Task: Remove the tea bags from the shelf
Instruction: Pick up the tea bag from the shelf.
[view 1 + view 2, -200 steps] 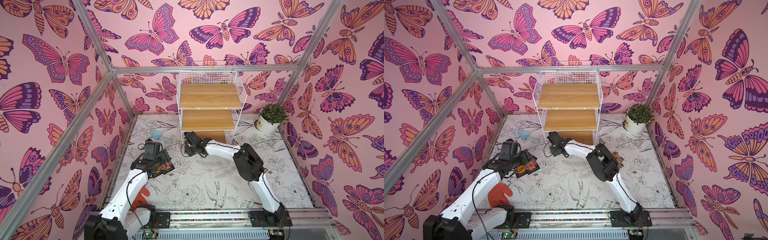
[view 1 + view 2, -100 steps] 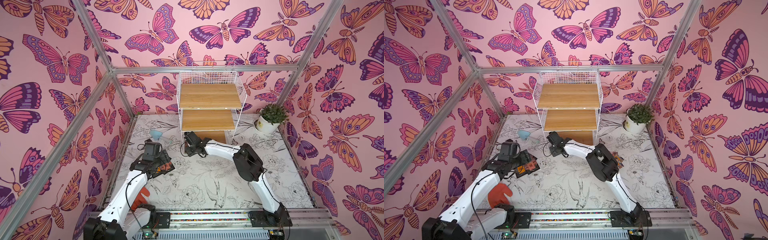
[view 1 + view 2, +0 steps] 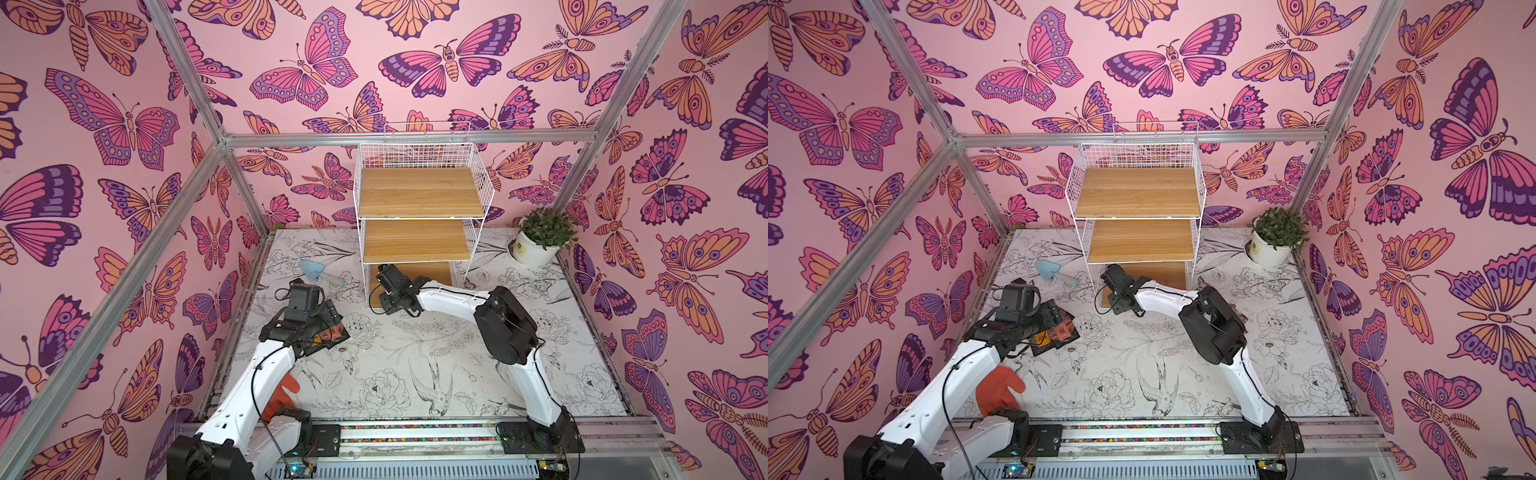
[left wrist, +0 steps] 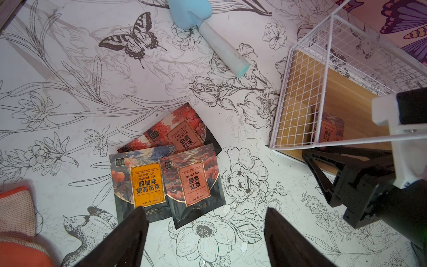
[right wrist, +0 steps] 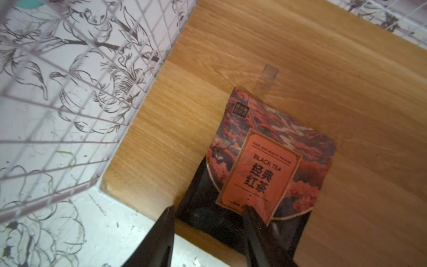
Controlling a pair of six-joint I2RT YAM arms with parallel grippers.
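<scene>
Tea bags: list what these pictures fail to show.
- Tea-bag pile, left wrist view: top bags hide those beneath; count unclear.
- Bottom board, both top views: middle board and right arm cover it.
- Black tea bag, right wrist view: blurred; right gripper contact unclear.

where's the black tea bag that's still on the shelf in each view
both top views: not visible; the right arm covers the front of the bottom board.
left wrist: the tea bag shows through the wire side of the shelf, on that board.
right wrist: it lies mid-picture near the board's front edge, ahead of the right hand.
shared landmark: the bottom board.
</scene>
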